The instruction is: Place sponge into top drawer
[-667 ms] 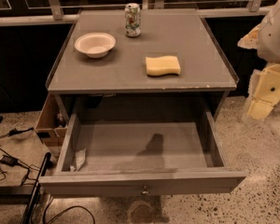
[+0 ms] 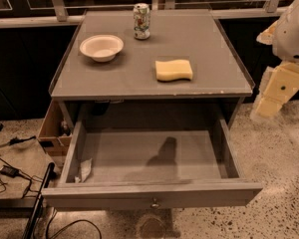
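Hanging off the desk's right side: cream-coloured two-finger pincer (image 2: pixel 269 101) on the white robot arm (image 2: pixel 296 31), out over the speckled terrazzo floor (image 2: pixel 281 183). It sits near the desk's front-right corner and apart from it. Can't tell how far open it is from this angle.

Pale yellow rectangular foam sponge with wavy edges (image 2: pixel 174 69) lies flat on the grey flat-topped desk (image 2: pixel 204 39), right of centre and towards the front edge. It is well apart from the pincer, so not in its hold, and not in the drawer.

Wide shallow grey top drawer (image 2: pixel 139 158) is pulled open towards the camera — flat grey bottom on show, grey front panel nearest, small round metal knob (image 2: pixel 154 202) at the panel's middle. A crumpled pale scrap (image 2: pixel 84 171) sits in its front-left corner. A dark shadow falls on the bottom, right of centre.

Also on the desk: round white bowl (image 2: pixel 101 47) at the left, upright. A patterned drinks can (image 2: pixel 141 21) stands well in from the back edge — sideways it falls between bowl and sponge. All three are apart from one another.

Low at the desk's left: brown cardboard box (image 2: pixel 51 128), and black cables (image 2: pixel 10 173) on the floor.
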Action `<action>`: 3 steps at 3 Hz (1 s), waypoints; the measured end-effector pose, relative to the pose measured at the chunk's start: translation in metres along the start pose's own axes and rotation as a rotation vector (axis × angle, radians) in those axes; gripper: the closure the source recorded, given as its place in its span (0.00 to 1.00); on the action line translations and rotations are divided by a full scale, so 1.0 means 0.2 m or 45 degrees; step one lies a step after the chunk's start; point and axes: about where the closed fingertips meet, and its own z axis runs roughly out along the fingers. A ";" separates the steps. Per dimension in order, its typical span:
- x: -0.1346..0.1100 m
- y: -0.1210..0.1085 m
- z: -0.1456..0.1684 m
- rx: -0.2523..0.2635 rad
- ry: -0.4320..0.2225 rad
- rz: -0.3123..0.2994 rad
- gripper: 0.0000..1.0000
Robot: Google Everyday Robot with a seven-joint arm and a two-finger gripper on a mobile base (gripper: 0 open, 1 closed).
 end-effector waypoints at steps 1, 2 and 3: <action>-0.05 -0.19 0.09 0.081 -0.097 0.084 0.00; -0.14 -0.50 0.27 0.119 -0.265 0.164 0.00; -0.24 -0.68 0.42 0.083 -0.400 0.208 0.00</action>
